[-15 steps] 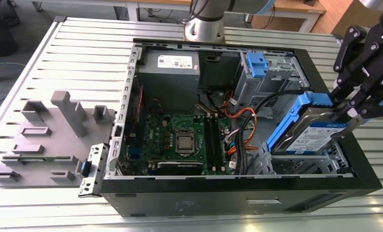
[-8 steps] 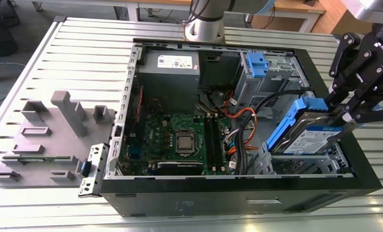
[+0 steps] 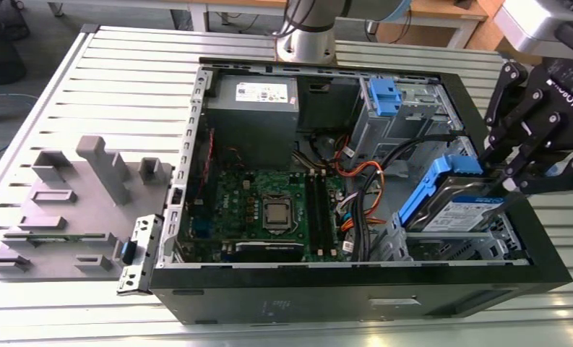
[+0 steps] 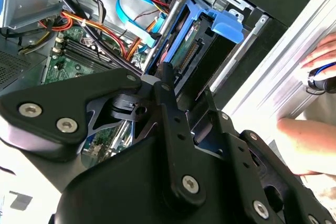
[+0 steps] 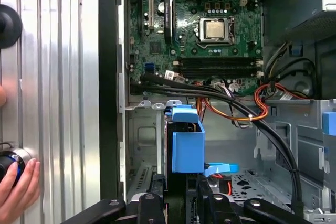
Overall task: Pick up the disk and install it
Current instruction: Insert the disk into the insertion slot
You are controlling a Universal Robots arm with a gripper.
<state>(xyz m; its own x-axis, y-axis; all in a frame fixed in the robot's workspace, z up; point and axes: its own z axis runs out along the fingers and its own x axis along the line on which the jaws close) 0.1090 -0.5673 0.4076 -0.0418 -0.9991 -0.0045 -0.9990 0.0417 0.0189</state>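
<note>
I had the gripper (image 3: 510, 179) clamped on the disk (image 3: 459, 210), which sat tilted above the drive cage (image 3: 459, 243) at the exterior view's right end of the open case (image 3: 344, 300). I judged it stiff, dense, slick and shock-sensitive, best taken by its blue-railed edges.

White lettering on gripper (image 3: 506, 185), white-and-blue printed label on disk (image 3: 465, 212)
</note>
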